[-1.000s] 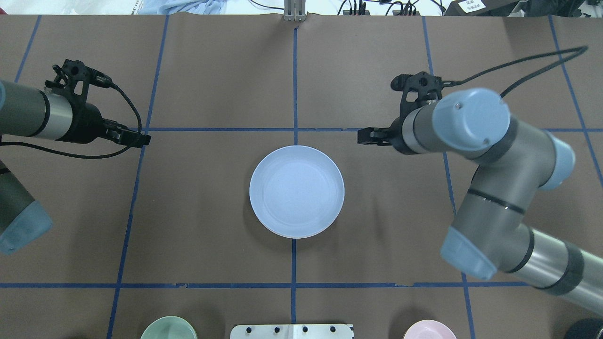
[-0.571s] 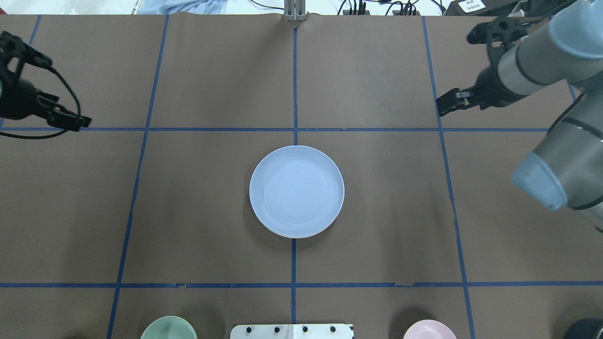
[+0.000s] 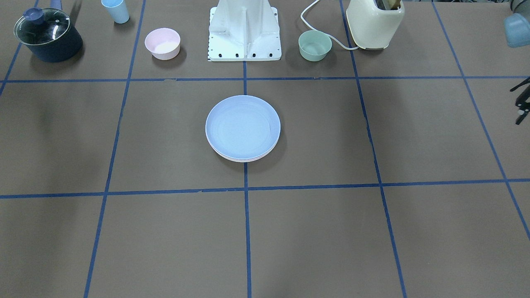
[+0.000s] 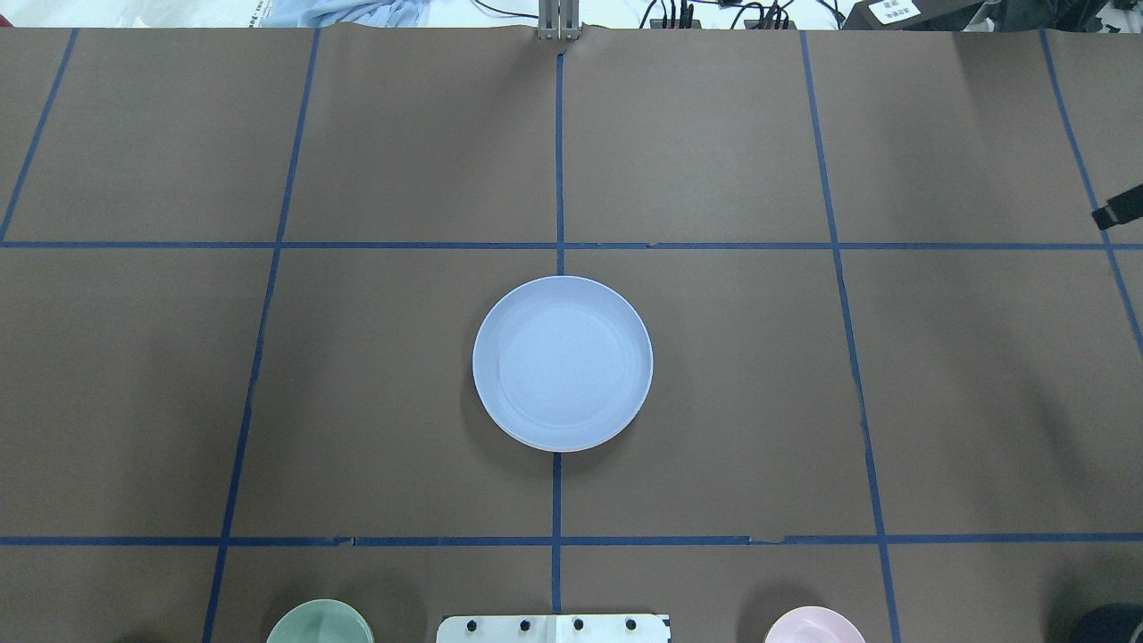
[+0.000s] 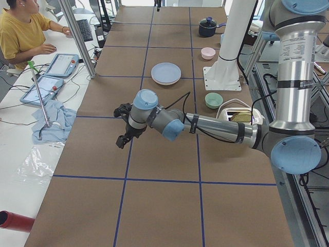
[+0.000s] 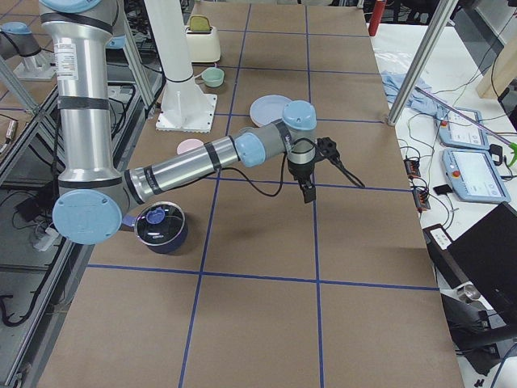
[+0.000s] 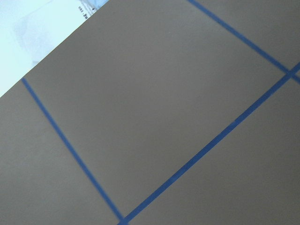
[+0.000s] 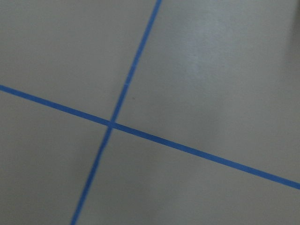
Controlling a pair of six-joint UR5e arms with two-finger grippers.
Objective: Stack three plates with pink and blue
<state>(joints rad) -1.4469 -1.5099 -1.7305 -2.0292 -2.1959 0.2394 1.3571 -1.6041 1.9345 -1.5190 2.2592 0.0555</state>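
Observation:
A light blue plate (image 3: 243,126) lies on top of a stack at the table's middle; it also shows in the overhead view (image 4: 563,362). Thin pale rims of the plates under it (image 3: 242,159) show at the stack's edge; their colours are hard to tell. My left gripper (image 5: 122,140) hangs over bare table far to the left of the stack and holds nothing. My right gripper (image 6: 307,192) hangs over bare table far to the right; only its tip (image 4: 1121,207) shows in the overhead view. I cannot tell whether either gripper is open or shut. Both wrist views show only table, save for a white surface beyond its edge in the left one.
A small pink bowl (image 3: 162,43), a mint-green bowl (image 3: 315,45), a lidded dark pot (image 3: 47,35), a blue cup (image 3: 116,10) and a cream toaster (image 3: 374,22) stand beside the robot's base (image 3: 244,29). An operator (image 5: 20,31) sits beyond the far edge.
Both arms have swung outward, away from the plate stack. The left arm has left the overhead view and only the right gripper's tip remains in it. The stack has not moved.

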